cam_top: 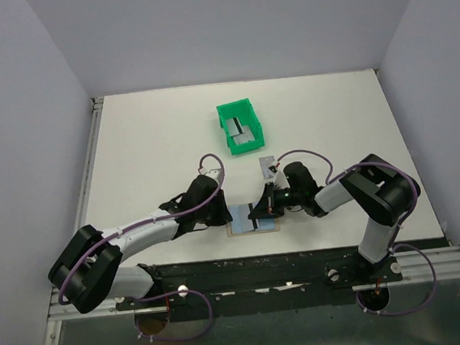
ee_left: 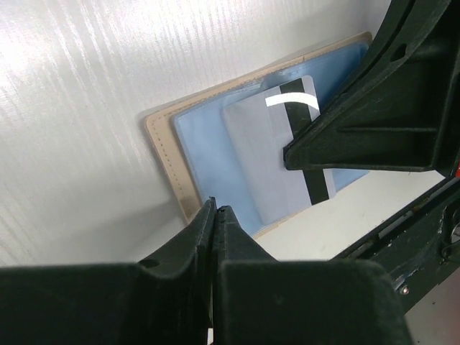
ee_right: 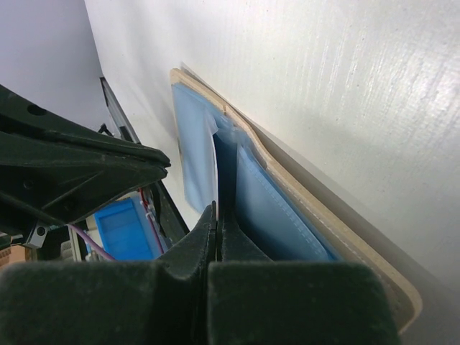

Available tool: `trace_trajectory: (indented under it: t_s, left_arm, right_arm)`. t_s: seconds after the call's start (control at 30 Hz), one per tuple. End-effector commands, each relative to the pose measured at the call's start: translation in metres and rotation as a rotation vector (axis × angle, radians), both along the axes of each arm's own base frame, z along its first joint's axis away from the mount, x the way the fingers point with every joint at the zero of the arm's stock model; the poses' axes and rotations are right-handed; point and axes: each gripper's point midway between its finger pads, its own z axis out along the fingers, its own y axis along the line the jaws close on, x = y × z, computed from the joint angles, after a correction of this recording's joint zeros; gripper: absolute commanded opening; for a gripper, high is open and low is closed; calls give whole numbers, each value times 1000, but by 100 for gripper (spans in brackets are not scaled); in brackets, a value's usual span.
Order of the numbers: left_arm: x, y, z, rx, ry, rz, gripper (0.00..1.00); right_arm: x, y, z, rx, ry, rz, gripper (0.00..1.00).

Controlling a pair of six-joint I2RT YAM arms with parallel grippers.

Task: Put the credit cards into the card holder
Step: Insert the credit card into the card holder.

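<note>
credit cards (cam_top: 242,132) in bin (cam_top: 232,107), overhead only

White surface (cam_top: 146,148) is carrying three items directly: a green plastic bin (cam_top: 225,129) sitting toward the far middle, a loose grey credit card (cam_top: 268,167) lying flat nearer in, and the tan card holder (cam_top: 241,219) lying open, blue side up, near the front edge.

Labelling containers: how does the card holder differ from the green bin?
The card holder lies flat, open, pale blue with a tan rim; the green bin has upright walls. The card holder lies near the table's front edge; the green bin sits farther back. Grey cards are in or against both.
</note>
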Motion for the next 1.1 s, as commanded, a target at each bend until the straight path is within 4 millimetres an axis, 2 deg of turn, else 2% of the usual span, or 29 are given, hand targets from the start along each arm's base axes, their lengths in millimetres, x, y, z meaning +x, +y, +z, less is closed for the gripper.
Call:
trace_trajectory:
  t_s: [0.0, 0.2, 0.6, 0.73, 1.07]
  left_arm:
    - [1, 9, 0, 39, -16, 12, 11]
    - [-3, 17, -12, 65, 0, 28, 17]
    - [3, 24, -16, 78, -6, 55, 35]
    - [1, 23, -21, 76, 8, 49, 35]
    - [-3, 17, -30, 52, 31, 26, 21]
  right_arm:
    - [-9, -11, -26, -90, 47, -26, 1]
    - [-9, -11, -25, -90, 45, -26, 0]
    - [-10, -13, -27, -99, 50, -22, 0]
    - [-11, -13, -28, -104, 50, -21, 1]
    - [-6, -6, -25, -100, 52, -24, 1]
